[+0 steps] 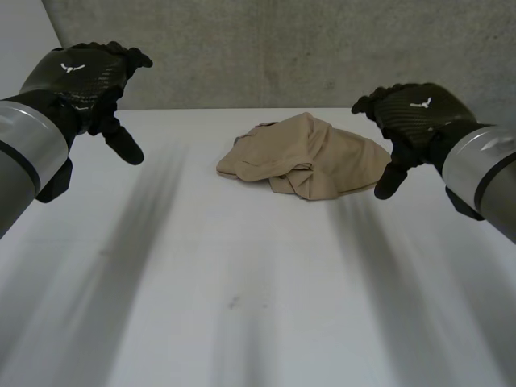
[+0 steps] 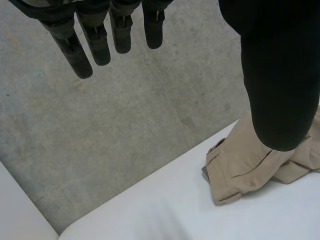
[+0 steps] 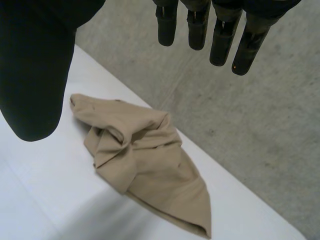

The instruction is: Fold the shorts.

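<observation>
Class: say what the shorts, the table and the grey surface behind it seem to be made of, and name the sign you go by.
Shorts: tan woven cloth, perhaps cotton, matte; soft creases and stitched seams. Table: smooth white board, perhaps laminate; even, faintly shiny, rounded edge. Grey surface: probably concrete, rough and matte; mottled and speckled.

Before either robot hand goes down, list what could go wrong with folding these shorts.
1. The shorts lie crumpled, layers overlapping; a pinch may catch several layers at once.
2. They sit near the table far edge; a push could slide them off.
3. The left robot hand hovers far from the cloth, the right robot hand beside it; an uneven pull seems possible.
</observation>
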Controlling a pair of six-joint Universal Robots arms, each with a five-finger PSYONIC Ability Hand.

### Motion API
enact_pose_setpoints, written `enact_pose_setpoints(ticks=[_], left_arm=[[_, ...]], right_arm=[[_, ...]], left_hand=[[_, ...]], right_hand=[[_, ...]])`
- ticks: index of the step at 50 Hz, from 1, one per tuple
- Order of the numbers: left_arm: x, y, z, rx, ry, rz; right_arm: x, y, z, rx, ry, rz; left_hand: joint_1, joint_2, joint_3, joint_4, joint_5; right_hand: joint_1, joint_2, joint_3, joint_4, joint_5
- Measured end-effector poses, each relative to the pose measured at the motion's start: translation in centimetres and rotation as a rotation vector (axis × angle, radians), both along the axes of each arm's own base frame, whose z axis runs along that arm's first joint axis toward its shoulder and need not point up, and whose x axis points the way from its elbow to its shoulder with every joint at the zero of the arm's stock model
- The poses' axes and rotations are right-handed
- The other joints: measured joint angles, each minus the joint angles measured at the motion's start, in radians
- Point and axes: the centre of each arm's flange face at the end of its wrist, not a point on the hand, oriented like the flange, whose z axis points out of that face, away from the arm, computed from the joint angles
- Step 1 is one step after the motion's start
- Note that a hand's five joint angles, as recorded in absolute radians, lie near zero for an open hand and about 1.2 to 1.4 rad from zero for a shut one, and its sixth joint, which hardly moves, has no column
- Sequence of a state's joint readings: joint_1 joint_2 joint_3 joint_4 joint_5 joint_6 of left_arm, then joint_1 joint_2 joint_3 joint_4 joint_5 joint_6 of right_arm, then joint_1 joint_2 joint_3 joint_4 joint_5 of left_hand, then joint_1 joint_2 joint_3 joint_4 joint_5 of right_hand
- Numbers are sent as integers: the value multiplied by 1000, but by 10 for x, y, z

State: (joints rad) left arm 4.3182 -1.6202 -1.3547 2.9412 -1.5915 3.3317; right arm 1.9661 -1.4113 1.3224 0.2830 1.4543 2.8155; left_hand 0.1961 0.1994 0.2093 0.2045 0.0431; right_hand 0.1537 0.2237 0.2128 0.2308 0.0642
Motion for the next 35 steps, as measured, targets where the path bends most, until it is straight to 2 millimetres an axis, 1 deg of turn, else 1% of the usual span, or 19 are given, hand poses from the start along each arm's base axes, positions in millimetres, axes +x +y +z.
enact_pose_setpoints(ticks=[1,5,8,9,13,14,15,16,19,20,21,24,25,27,30,31,32,34,35], left_arm=[[0,-1,-1,0,0,0],[-2,-4,-4,-1,1,1],[-2,-5,-4,-1,2,1],[-2,-5,-5,-1,2,1],[-2,-5,-6,0,1,1],[-2,-6,-6,0,1,1],[-2,-6,-6,0,1,1],[-2,-6,-6,0,1,1],[-3,-8,-9,2,1,1],[-3,-8,-9,2,1,1],[-4,-11,-12,5,-1,2],[-5,-13,-15,12,-4,2],[-6,-14,-17,17,-6,2],[-6,-15,-19,21,-7,2],[-8,-19,-26,38,-14,3],[-8,-19,-27,41,-16,3],[-8,-20,-28,45,-17,2],[-9,-21,-31,51,-20,2],[-9,-23,-33,57,-22,2]], right_arm=[[1,-1,-2,6,2,0],[10,-15,-23,30,2,11],[21,-26,-37,18,-18,32],[29,-34,-46,3,-37,45],[46,-51,-64,-32,-83,68],[53,-60,-74,-46,-103,74],[56,-66,-79,-55,-113,76],[56,-66,-79,-55,-113,76],[70,-87,-102,-81,-146,80],[70,-87,-102,-81,-146,80],[82,-108,-124,-94,-162,82],[90,-120,-141,-94,-164,84],[95,-129,-154,-92,-163,85],[97,-131,-157,-91,-163,85],[106,-147,-181,-81,-156,87],[107,-148,-184,-80,-155,87],[109,-151,-188,-77,-154,88],[110,-154,-191,-76,-153,89],[112,-157,-195,-75,-152,90]], left_hand=[[0,0,0,0,0],[0,0,0,0,0],[0,0,0,0,0],[0,0,0,0,0],[0,0,0,0,0],[0,0,0,0,0],[0,0,0,0,0],[0,0,0,0,0],[0,0,0,0,0],[0,0,0,0,0],[0,0,0,0,0],[0,0,0,0,0],[0,0,0,0,0],[0,0,0,0,0],[0,0,0,0,0],[0,0,0,0,0],[0,0,0,0,0],[0,0,0,0,0],[0,0,0,0,0]], right_hand=[[0,0,0,0,0],[0,0,0,0,0],[0,0,0,0,0],[0,0,0,0,0],[0,0,0,0,0],[0,0,0,0,0],[0,0,0,0,0],[0,0,0,0,0],[0,0,0,0,0],[0,0,0,0,0],[0,0,0,0,0],[0,0,0,0,0],[0,0,0,0,0],[0,0,0,0,0],[5,1,2,0,0],[5,1,2,0,0],[68,45,54,39,39],[68,45,54,39,39],[183,166,173,154,139]])
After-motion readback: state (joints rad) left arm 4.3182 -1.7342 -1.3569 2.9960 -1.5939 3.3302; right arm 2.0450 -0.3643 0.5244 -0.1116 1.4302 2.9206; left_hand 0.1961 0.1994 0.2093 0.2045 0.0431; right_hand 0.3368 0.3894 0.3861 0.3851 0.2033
